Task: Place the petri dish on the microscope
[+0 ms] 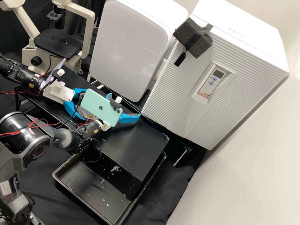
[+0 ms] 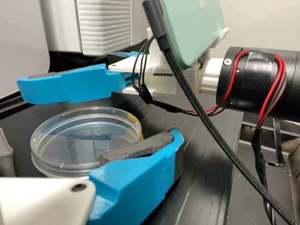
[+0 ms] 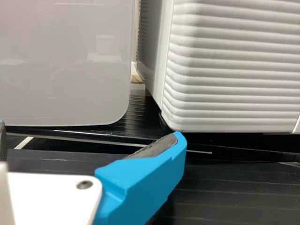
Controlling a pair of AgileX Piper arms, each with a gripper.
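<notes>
My left gripper (image 1: 82, 104) is partly hidden behind the right arm's phone in the high view. In the left wrist view, the left gripper (image 2: 90, 140) stands open around the clear petri dish (image 2: 70, 136), which lies flat on a black surface. One finger overlaps the dish's edge; a gap separates the other from it. The right gripper (image 1: 125, 104) is open over the bench, and its near finger hangs above the dish in the left wrist view. At the right gripper (image 3: 89, 136) nothing sits between the fingers. The microscope's black stage (image 1: 59, 43) is at the back left.
Two white appliances, one smooth (image 1: 129, 47) and one ribbed (image 1: 193, 84), line the back. A mint phone (image 1: 100, 107) rides on the right wrist, a purple phone (image 1: 56, 72) on the left. Along the front lies a black tray (image 1: 67, 187). Cables hang from the right arm.
</notes>
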